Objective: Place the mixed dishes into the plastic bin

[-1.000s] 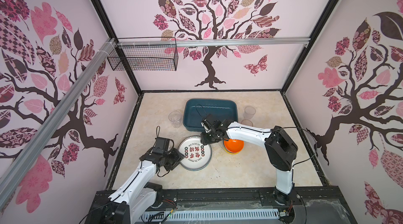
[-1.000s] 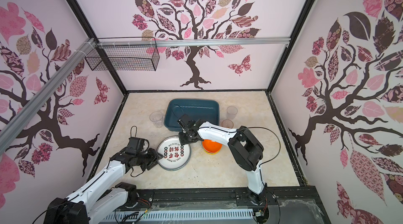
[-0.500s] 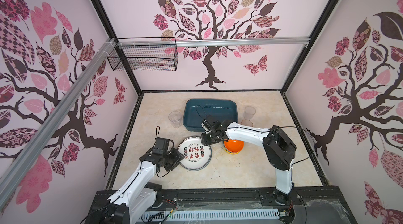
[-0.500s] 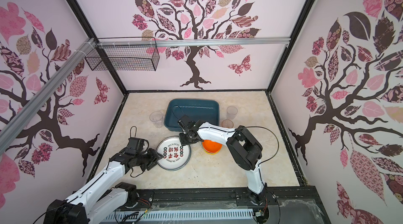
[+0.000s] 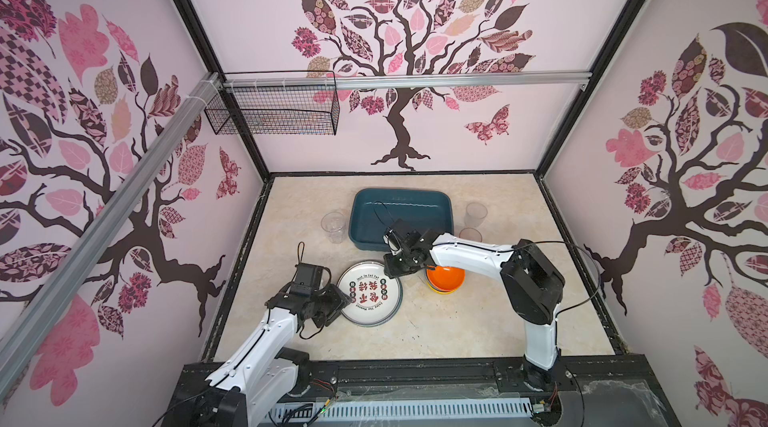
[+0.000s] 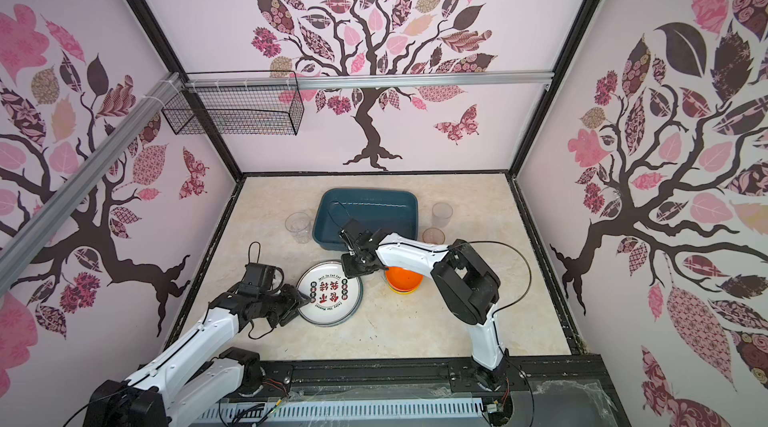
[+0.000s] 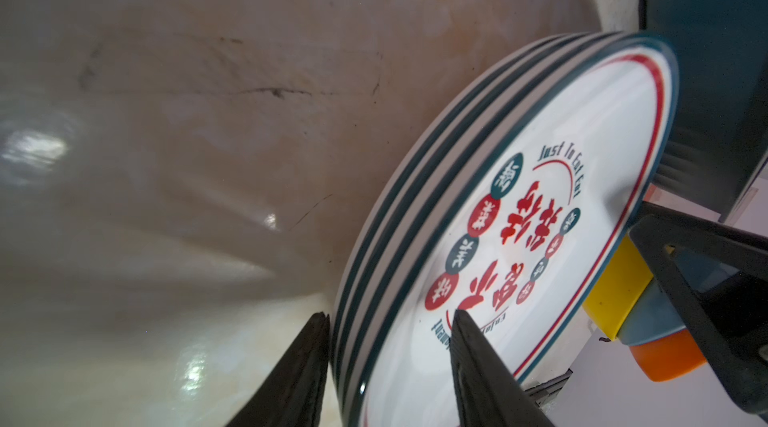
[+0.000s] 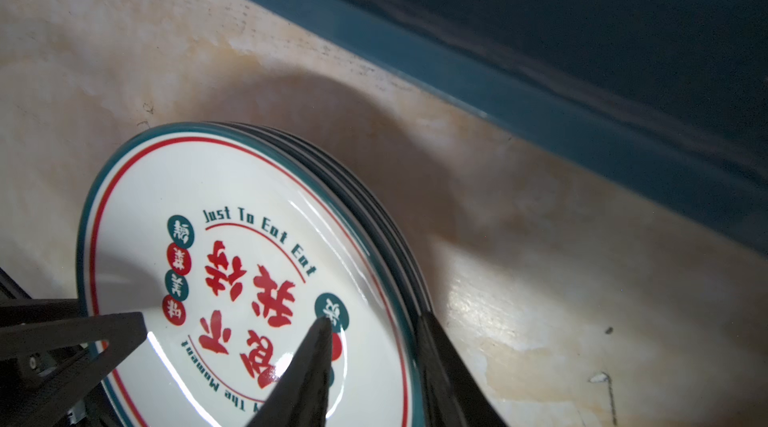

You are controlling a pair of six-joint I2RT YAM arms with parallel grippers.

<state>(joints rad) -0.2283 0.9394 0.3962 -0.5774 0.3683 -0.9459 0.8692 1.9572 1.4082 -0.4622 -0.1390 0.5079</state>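
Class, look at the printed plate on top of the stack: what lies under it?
Under the top plate lie more plates; only their teal-edged rims show. Their faces are covered.

The left arm (image 5: 266, 344) and right arm (image 5: 469, 252) have white link shells with black joint housings and black bases. Thin black cables (image 5: 300, 248) loop off the wrists. The left gripper (image 7: 386, 315) and right gripper (image 8: 373, 319) carry matte black, tapered fingers (image 7: 291, 371).
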